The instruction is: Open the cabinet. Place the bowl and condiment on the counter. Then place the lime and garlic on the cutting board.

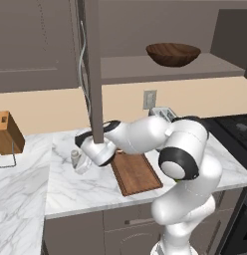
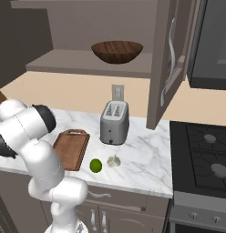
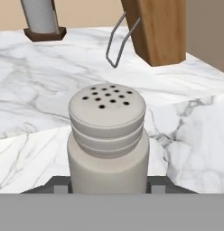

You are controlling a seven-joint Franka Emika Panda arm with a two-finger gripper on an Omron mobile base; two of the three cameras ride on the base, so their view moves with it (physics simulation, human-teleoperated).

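Observation:
The condiment (image 3: 107, 140), a small greyish shaker with a perforated pale top, stands upright between my fingers. My gripper (image 3: 109, 187) is shut on its sides. In the left base view the gripper (image 1: 83, 162) holds the condiment (image 1: 77, 160) low over the counter (image 1: 70, 191), left of the cutting board (image 1: 135, 173). Whether its base touches the marble is hidden. The cabinet door (image 1: 93, 74) hangs open. On the shelf inside sits the dark wooden bowl (image 1: 173, 54). Near the counter's front edge, the lime (image 2: 95, 165) and garlic (image 2: 114, 161) lie just right of the cutting board (image 2: 71, 149).
A silver toaster (image 2: 114, 123) stands behind the lime and garlic. A light wooden knife block (image 1: 7, 132) stands on the left counter, beyond the shaker. A grey cylinder on a brown base (image 3: 41, 18) stands further back. A black stove (image 2: 201, 154) borders the counter's right end.

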